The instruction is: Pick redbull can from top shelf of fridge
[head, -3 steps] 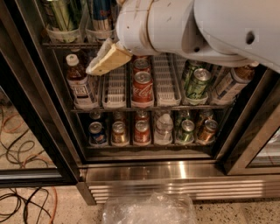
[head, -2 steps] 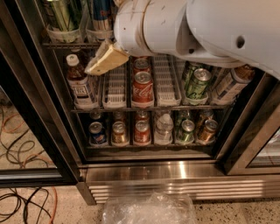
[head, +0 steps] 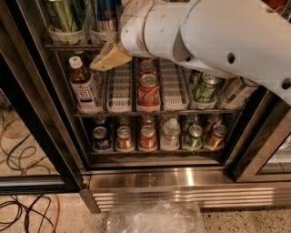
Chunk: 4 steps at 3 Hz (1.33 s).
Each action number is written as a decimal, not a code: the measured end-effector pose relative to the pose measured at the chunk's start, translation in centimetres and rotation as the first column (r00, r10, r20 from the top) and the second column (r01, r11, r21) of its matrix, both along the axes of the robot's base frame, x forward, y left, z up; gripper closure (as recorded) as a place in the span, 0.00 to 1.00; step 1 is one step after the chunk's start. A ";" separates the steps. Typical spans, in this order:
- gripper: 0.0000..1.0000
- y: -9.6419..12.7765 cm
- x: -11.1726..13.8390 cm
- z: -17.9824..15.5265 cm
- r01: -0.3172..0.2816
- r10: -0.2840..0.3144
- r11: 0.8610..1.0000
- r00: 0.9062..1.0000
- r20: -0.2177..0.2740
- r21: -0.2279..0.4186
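The fridge (head: 154,181) stands with its black-framed glass door open, a stainless steel vented base along the bottom. On the top shelf (head: 63,46), at the upper edge of the view, the redbull can (head: 105,13) stands upright in a white plastic holder, showing blue and silver panels with a trace of red. No lettering on it can be read. Just left of it, in the next holder, is a green-striped can (head: 65,14).

The robot's bulky white arm (head: 218,36) crosses the upper right of the view. The gripper (head: 109,58) shows as a tan wedge below and just right of the redbull can's holder, in front of the rack edge and not touching the can. Whether it is open or closed cannot be told.

On the middle rack, a bottle (head: 84,86) with a white cap, dark liquid and a white label of unreadable print stands at the left. Beside it is an empty white slotted lane (head: 120,88), then a red Coca-Cola can (head: 148,92) with its white script partly legible, with 1 more red can behind it. A green can (head: 204,88) sits further right.

The lowest rack holds 6 drinks in front: a blue can (head: 101,139), a brownish can (head: 123,138), a red can (head: 148,137), a clear bottle (head: 170,134), a green can (head: 194,136) and a bronze can (head: 215,135). Their labels are too small to read.

Crumpled clear plastic (head: 154,217) lies on the floor in front of the base, and cables (head: 22,210) trail at the left.
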State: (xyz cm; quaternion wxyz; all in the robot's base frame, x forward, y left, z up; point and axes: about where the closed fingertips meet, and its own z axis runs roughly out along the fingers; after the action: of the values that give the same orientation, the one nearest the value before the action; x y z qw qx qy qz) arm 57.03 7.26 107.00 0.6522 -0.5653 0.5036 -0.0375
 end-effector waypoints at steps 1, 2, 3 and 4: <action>0.00 0.0 0.0 0.0 0.000 0.000 1.000 1.000 0.000 0.000; 0.00 0.4 -0.4 0.1 0.010 -0.009 0.999 1.000 -0.016 0.047; 0.00 1.9 -0.7 -0.3 -0.024 0.030 0.996 0.998 -0.062 0.088; 0.00 3.9 -1.3 -1.7 -0.111 0.132 0.984 0.979 -0.154 0.137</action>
State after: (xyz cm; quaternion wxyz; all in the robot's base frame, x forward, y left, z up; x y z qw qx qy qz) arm 55.77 11.20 105.32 0.6447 -0.5535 0.5210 0.0811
